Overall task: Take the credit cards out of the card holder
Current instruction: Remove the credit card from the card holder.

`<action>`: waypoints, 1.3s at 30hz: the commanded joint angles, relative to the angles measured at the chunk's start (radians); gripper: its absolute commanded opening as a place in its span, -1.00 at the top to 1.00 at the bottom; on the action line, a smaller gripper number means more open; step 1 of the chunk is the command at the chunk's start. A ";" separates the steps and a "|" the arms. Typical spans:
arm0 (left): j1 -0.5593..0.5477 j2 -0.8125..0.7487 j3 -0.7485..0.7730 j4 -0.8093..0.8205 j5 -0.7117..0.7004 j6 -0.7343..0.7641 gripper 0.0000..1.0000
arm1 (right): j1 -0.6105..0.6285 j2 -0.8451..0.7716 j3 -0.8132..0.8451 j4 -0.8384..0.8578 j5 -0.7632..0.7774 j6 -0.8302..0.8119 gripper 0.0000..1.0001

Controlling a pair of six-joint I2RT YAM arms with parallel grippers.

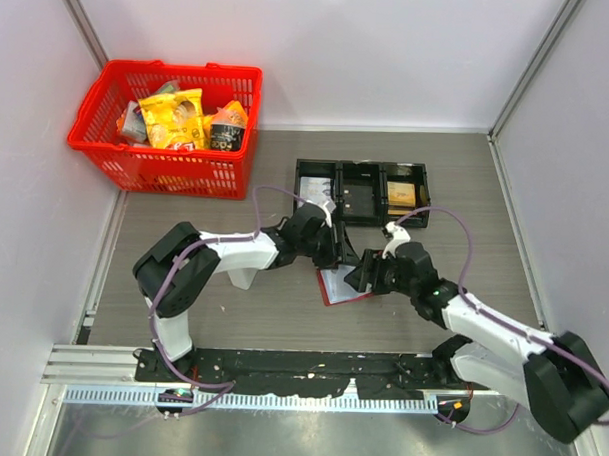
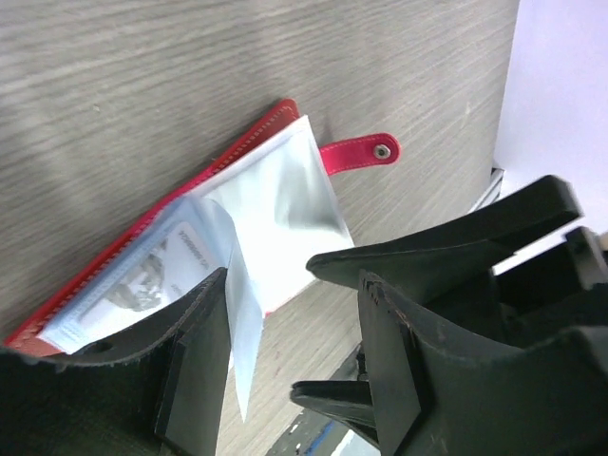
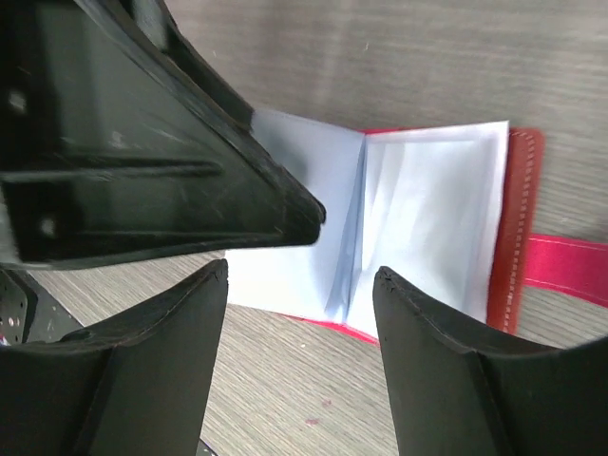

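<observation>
The red card holder (image 1: pixel 334 287) lies spread open on the table between both arms. In the left wrist view its clear sleeves (image 2: pixel 275 204) fan up and its red tab (image 2: pixel 361 152) points away. A pale printed credit card (image 2: pixel 152 275) sits inside a sleeve. My left gripper (image 2: pixel 294 280) is open over the holder, and one loose sleeve leaf (image 2: pixel 242 332) stands against its left finger (image 2: pixel 190 361). My right gripper (image 3: pixel 302 275) hovers open at the holder's near edge (image 3: pixel 418 218), nothing between its fingers. The left gripper's black finger (image 3: pixel 142 161) covers part of the left page.
A black three-compartment tray (image 1: pixel 362 170) stands just behind the holder, with a pale flat item in its left compartment and a tan one in its right. A red basket (image 1: pixel 167 163) of snack packets sits at the back left. Walls close in both sides.
</observation>
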 commanded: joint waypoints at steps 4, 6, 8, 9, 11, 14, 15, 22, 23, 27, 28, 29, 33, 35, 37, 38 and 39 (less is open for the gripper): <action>-0.055 0.031 0.098 0.049 0.017 -0.061 -0.14 | 0.004 -0.247 -0.003 -0.154 0.186 -0.017 -0.34; -0.069 0.058 0.121 0.052 0.008 -0.079 -0.14 | 0.002 -0.302 -0.003 -0.185 0.202 -0.015 -0.35; -0.077 0.098 0.153 0.049 0.000 -0.090 -0.14 | 0.002 -0.341 -0.003 -0.212 0.205 -0.009 -0.36; -0.078 0.114 0.170 0.049 -0.006 -0.093 -0.15 | 0.004 -0.352 -0.003 -0.222 0.199 -0.007 -0.36; -0.080 0.153 0.201 0.046 -0.017 -0.101 -0.18 | 0.002 -0.353 -0.005 -0.239 0.180 -0.004 -0.36; -0.063 0.180 0.230 0.036 -0.020 -0.107 -0.20 | 0.002 -0.346 -0.015 -0.222 0.130 0.002 -0.32; -0.057 0.171 0.227 0.042 -0.020 -0.108 -0.20 | 0.002 -0.338 -0.017 -0.213 0.114 0.005 -0.30; -0.012 -0.053 0.132 -0.056 -0.167 0.003 -0.22 | 0.002 -0.229 -0.040 -0.069 0.013 0.048 -0.01; -0.012 -0.090 0.110 -0.069 -0.193 0.022 -0.22 | 0.002 -0.200 -0.041 -0.049 -0.004 0.052 0.03; -0.012 -0.202 0.009 -0.106 -0.277 0.034 -0.17 | 0.002 -0.096 -0.046 0.056 -0.044 0.089 0.13; -0.014 -0.230 -0.026 -0.107 -0.299 0.033 -0.15 | 0.002 -0.079 -0.037 0.071 -0.045 0.094 0.17; -0.014 -0.254 -0.051 -0.107 -0.307 0.030 -0.13 | 0.002 -0.042 -0.032 0.074 -0.045 0.092 0.20; -0.020 -0.307 -0.123 -0.116 -0.331 0.025 0.02 | -0.012 0.044 -0.015 0.125 -0.047 0.100 0.27; -0.034 -0.294 -0.129 -0.127 -0.321 0.028 0.04 | -0.024 0.085 -0.011 0.143 -0.056 0.105 0.28; -0.047 -0.273 -0.132 -0.130 -0.321 0.036 0.10 | -0.041 0.127 -0.012 0.174 -0.084 0.120 0.29; -0.052 -0.261 -0.131 -0.133 -0.321 0.037 0.12 | -0.050 0.150 -0.017 0.201 -0.099 0.126 0.29; -0.060 -0.247 -0.131 -0.133 -0.321 0.037 0.13 | -0.050 0.161 -0.021 0.212 -0.104 0.134 0.29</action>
